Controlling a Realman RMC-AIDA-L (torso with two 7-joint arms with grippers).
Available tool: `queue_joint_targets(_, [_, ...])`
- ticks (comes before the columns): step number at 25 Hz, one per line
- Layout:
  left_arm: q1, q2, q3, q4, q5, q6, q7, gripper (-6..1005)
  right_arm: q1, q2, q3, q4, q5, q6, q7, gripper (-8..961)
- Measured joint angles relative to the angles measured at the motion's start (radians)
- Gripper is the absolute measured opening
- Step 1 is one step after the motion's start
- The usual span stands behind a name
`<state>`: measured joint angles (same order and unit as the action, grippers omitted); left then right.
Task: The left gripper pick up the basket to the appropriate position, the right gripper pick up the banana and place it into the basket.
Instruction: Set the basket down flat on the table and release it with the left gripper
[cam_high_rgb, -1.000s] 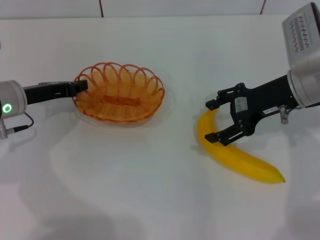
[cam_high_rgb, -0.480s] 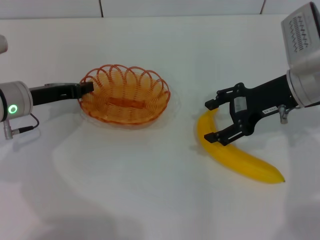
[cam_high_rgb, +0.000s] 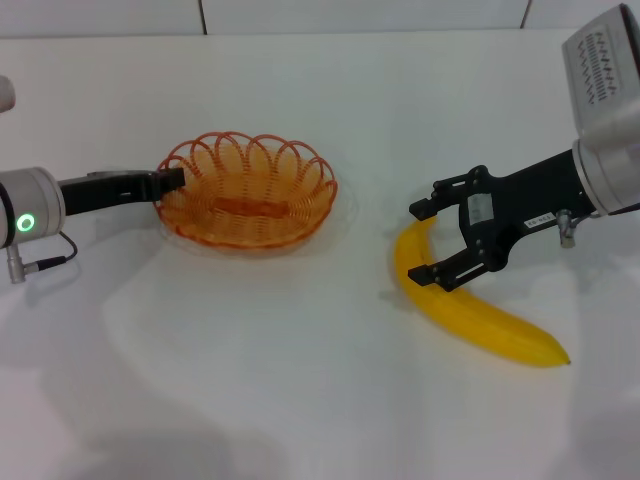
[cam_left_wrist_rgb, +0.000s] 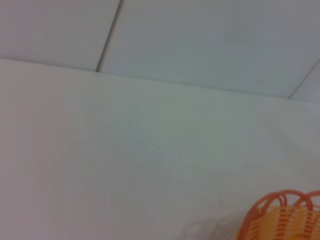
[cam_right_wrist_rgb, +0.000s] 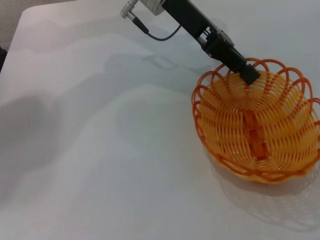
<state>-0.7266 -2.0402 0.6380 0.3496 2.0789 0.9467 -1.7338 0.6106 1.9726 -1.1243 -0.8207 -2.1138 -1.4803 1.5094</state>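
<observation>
The orange wire basket (cam_high_rgb: 248, 190) sits left of centre in the head view. My left gripper (cam_high_rgb: 172, 180) is shut on its left rim. The right wrist view shows the same grip, with the left gripper (cam_right_wrist_rgb: 248, 75) pinching the rim of the basket (cam_right_wrist_rgb: 260, 125). A bit of the basket's rim (cam_left_wrist_rgb: 285, 217) shows in the left wrist view. The yellow banana (cam_high_rgb: 480, 318) lies on the table at the right. My right gripper (cam_high_rgb: 425, 242) is open, with its fingers on either side of the banana's upper end.
The white table (cam_high_rgb: 300, 380) carries only the basket and the banana. A wall with panel seams (cam_high_rgb: 203, 15) runs along the table's far edge. The left arm's cable (cam_high_rgb: 45, 258) hangs by its grey cuff.
My left gripper has drawn the basket a short way to the right, mostly in the first half second. The right gripper and the banana have not moved.
</observation>
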Motion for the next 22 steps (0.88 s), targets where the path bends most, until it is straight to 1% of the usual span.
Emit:
queue_joint_targets(9, [0.000, 0.000, 0.000, 0.000, -0.002, -0.005, 0.010, 88, 0.000, 0.000, 0.000, 0.000, 0.000, 0.000, 0.000, 894])
queue_joint_targets(14, [0.000, -0.001, -0.004, 0.000, -0.003, -0.005, 0.049, 88, 0.000, 0.000, 0.000, 0.000, 0.000, 0.000, 0.000, 893])
queue_joint_targets(19, [0.000, -0.001, -0.005, 0.001, -0.003, -0.002, 0.068, 253, 0.000, 0.001, -0.001, 0.000, 0.000, 0.000, 0.000, 894])
queue_joint_targets(22, [-0.001, -0.002, -0.006, 0.007, -0.003, 0.002, 0.079, 492, -0.002, 0.002, -0.002, 0.000, 0.000, 0.000, 0.000, 894])
